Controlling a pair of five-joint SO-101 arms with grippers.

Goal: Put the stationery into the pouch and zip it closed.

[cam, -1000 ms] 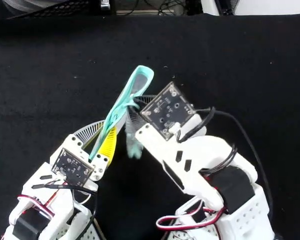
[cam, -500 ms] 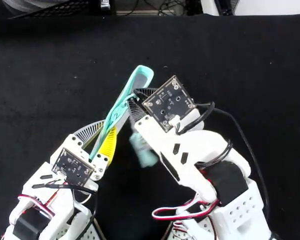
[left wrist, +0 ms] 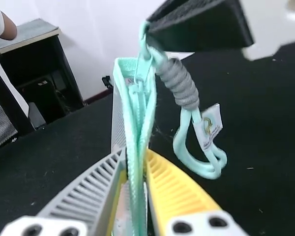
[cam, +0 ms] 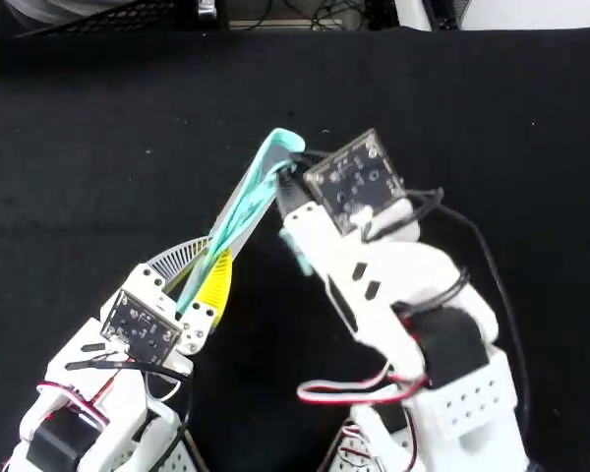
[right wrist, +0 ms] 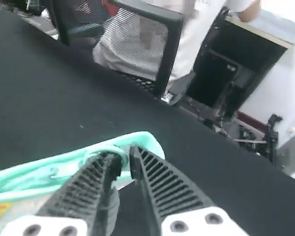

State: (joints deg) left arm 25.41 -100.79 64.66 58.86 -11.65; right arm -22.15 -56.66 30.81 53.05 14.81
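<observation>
1. The mint-green fabric pouch [cam: 240, 214] was held edge-up and appeared to be raised off the black desk [cam: 98, 147]. Its near end was clamped between the grey and yellow left jaws of the left arm [cam: 128, 334].
2. The pouch's long axis ran diagonally away from the left arm toward the far side of the desk.
3. The black ribbed right jaws of the right arm [cam: 374, 275] were narrow and pinched on the mint zipper pull [left wrist: 142, 66]. The mint loop strap with grey wrapped collar [left wrist: 179, 87] hung from the pull.
4. Key relation: the pull sat just short of the pouch's far tip with the right jaws on it, and the left jaws anchored the opposite end. Any remaining travel would run along the axis, away from the left jaws. I judged that little track was left.
5. Compared with 1 s earlier, the right jaws had slid from about mid-pouch out to the far end. The strap had trailed along behind them, and the left jaws had held their position.
6. I judged the stationery to be inside and the zip nearly closed, but I couldn't confirm the last teeth.
</observation>
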